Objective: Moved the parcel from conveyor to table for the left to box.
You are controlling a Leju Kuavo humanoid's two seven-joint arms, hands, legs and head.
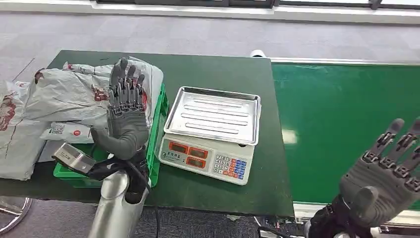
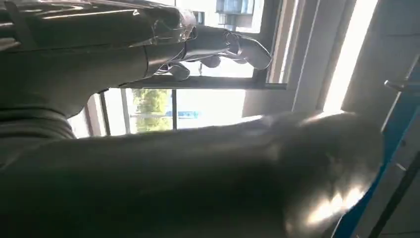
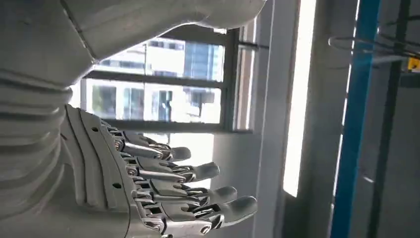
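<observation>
With both hands raised and empty, fingers spread, this looks like a pause between parcels: the left hand (image 1: 126, 111) hovers above the green crate (image 1: 157, 130) heaped with grey parcels (image 1: 74, 94), the right hand (image 1: 391, 173) waits over the bare green conveyor (image 1: 341, 124). Next it needs a fresh parcel on the belt. The crate's inside is buried; the scale (image 1: 210, 134) stands just beside it.
</observation>
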